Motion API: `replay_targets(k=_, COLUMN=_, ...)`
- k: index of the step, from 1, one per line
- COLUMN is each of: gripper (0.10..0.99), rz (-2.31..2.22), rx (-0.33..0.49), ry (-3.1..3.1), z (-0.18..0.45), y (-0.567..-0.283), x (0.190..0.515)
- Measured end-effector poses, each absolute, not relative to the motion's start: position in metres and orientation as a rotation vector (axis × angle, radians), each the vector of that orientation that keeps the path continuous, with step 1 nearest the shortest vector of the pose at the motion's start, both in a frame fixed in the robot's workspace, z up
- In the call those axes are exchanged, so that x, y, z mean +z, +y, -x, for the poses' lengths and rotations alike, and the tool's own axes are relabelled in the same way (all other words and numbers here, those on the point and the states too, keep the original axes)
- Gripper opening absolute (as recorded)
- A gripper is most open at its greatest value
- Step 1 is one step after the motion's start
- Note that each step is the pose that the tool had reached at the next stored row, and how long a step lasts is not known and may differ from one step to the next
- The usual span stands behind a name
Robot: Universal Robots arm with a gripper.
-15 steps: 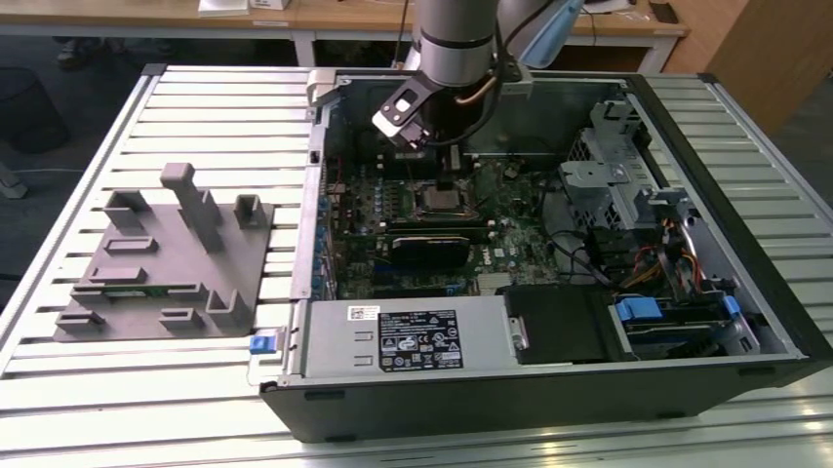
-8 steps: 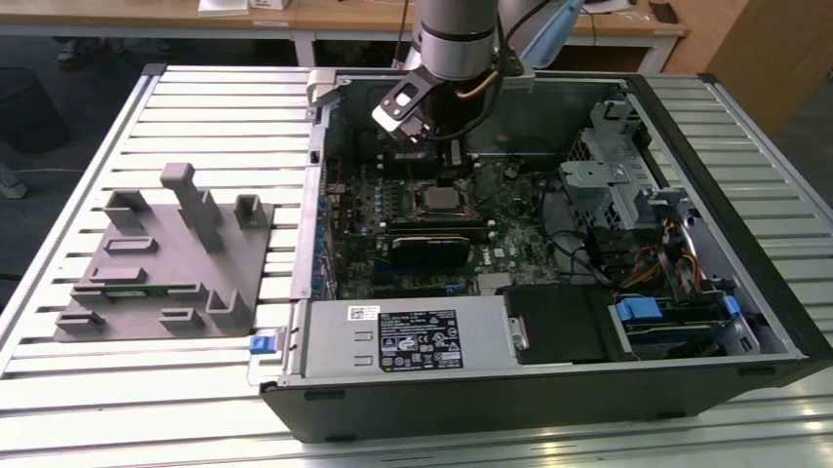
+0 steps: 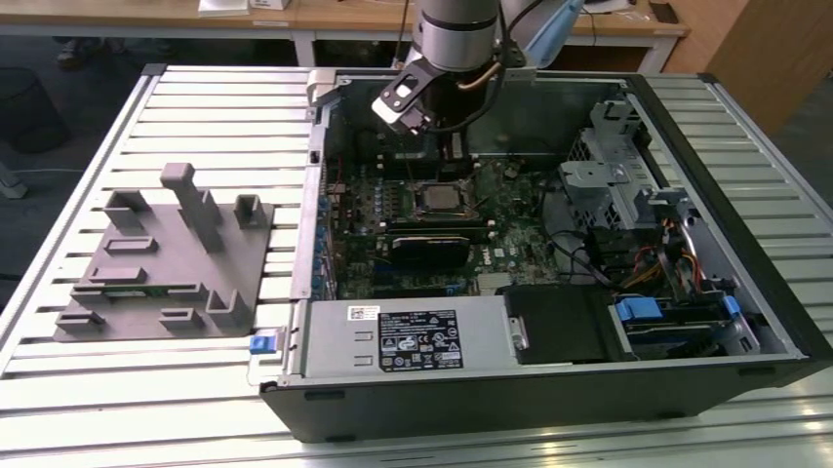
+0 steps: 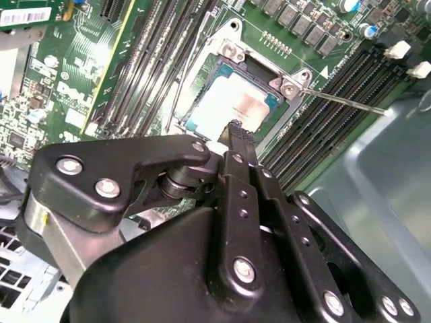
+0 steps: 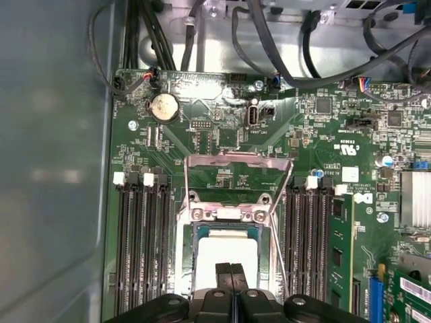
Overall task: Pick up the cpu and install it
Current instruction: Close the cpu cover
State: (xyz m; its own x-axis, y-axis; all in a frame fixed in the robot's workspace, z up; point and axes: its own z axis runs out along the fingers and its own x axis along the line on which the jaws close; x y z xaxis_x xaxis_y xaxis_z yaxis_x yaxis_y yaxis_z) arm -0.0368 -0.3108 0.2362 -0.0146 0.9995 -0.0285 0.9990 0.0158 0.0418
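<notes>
Nearest in the exterior view, the open computer case (image 3: 547,405) lay on its side on the slatted table (image 3: 131,419), taking up the frame's centre and right. Along its front edge it held a grey metal box (image 3: 404,336) with a white label, and a drive bay (image 3: 645,314) with blue tabs at the lower right. Behind these lay the green motherboard (image 3: 514,244), with the socket (image 3: 436,198) near its middle. Outside the case, at the exterior view's left, the grey plastic holder (image 3: 156,263) stood on the table. Farther back, the arm (image 3: 456,34) reached down over the rear of the case

In the first wrist view the gripper (image 5: 231,268) hung just above the socket, its 2 black fingers (image 4: 232,145) pressed together and gripping nothing. The cpu (image 5: 225,245) sat flat in the socket, a small square with a pale silvery top. The metal frame (image 5: 239,161) was swung up, clear of it. Black memory slots (image 5: 141,242) ran along both sides of the socket
</notes>
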Motion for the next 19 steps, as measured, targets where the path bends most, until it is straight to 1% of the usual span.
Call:
replay_targets(k=8, gripper=0.106, rz=-2.17, rx=0.015, ry=2.203, z=0.037, y=-0.311, x=0.248)
replay_targets(k=15, gripper=0.106, rz=-2.17, rx=0.015, ry=2.203, z=0.037, y=-0.311, x=0.276)
replay_targets(k=19, gripper=0.106, rz=-2.17, rx=0.015, ry=2.203, z=0.037, y=-0.315, x=0.28)
